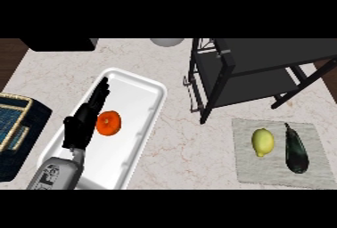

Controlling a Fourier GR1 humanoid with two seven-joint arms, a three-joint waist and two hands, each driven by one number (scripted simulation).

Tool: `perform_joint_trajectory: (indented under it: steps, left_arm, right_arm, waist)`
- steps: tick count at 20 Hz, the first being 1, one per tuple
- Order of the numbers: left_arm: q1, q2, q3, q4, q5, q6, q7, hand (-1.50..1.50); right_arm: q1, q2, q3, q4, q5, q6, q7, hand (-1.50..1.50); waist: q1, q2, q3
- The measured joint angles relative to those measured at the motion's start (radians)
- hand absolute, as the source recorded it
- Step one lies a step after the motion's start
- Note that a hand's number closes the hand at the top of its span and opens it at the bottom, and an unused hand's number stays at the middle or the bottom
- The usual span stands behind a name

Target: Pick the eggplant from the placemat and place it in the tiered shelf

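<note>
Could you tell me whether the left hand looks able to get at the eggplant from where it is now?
Probably not easily: the left hand rests open over the white tray, while the eggplant lies far right on the placemat, beyond the lemon.

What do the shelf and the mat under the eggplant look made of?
The shelf looks like dark metal: thin black bars and flat matte decks with no grain. The mat looks like grey cloth, a flat dull rectangle, though its weave cannot be made out. The eggplant lies on it, dark and glossy.

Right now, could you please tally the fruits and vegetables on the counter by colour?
Yellow: 1, the oval yellow lemon on the grey placemat.
Dark purple: 1, the long dark eggplant beside it.
Orange: 1, the round orange fruit in the white tray.
Total: 3.
</note>
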Motion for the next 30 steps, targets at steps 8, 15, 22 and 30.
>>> perform_joint_trajectory:
  steps: [8, 15, 22, 30]
  left_arm:
    - [0.019, -0.010, -0.001, 0.014, -0.018, -0.016, -0.035, 0.00]
    - [0.006, -0.028, -0.002, 0.018, -0.028, -0.014, -0.024, 0.00]
    - [0.006, -0.025, 0.022, 0.016, -0.024, -0.039, -0.019, 0.00]
    - [0.009, -0.043, 0.056, 0.018, -0.052, -0.064, -0.019, 0.00]
  right_arm:
    - [-0.039, -0.200, 0.098, -0.148, 0.046, 0.128, 0.341, -1.50]
    - [-0.103, -0.352, 0.233, -0.239, 0.078, 0.320, 0.611, -1.50]
    - [-0.173, -0.403, 0.323, -0.339, 0.118, 0.435, 0.850, -1.50]
    - [-0.226, -0.314, 0.319, -0.434, 0.203, 0.454, 1.009, -1.50]
  waist:
    - [0.010, 0.000, -0.001]
    - [0.020, 0.001, -0.001]
    - [0.015, 0.001, 0.000]
    - [0.009, 0.000, 0.000]
